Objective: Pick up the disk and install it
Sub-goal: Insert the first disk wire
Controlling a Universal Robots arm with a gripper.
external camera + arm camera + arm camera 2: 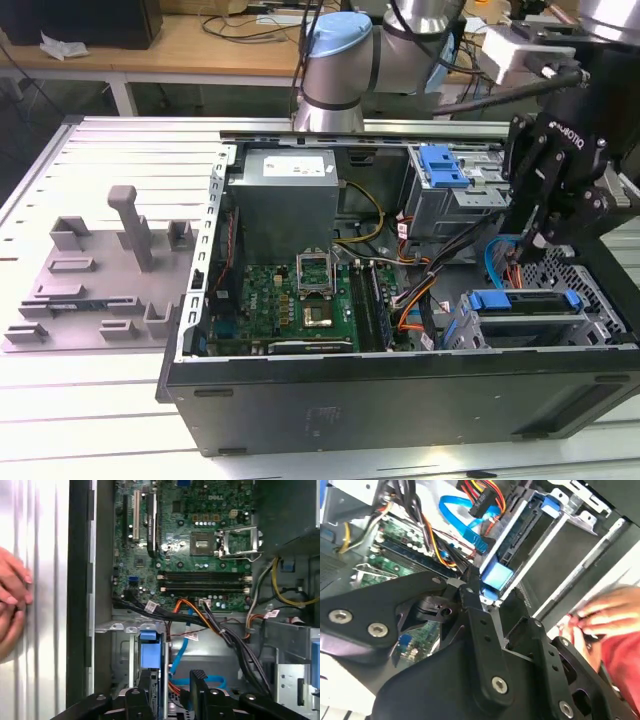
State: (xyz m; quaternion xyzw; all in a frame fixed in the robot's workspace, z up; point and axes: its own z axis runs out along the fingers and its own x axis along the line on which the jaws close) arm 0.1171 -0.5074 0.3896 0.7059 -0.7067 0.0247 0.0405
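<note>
Black gripper [533, 238], fingers spread, hangs just abv flat rectangular disk [525, 305] w/ blue plastic carrier, lying in open black PC case's [400, 400] near corner, exterior view's right.

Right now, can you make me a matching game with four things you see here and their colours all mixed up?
Things:
1. disk
2. power-supply box
3. motherboard
4. gripper

Colours:
A. green
B. black
C. grey
D. blue bracket around it

Right pairs: 1-D, 2-C, 3-A, 4-B.
</note>
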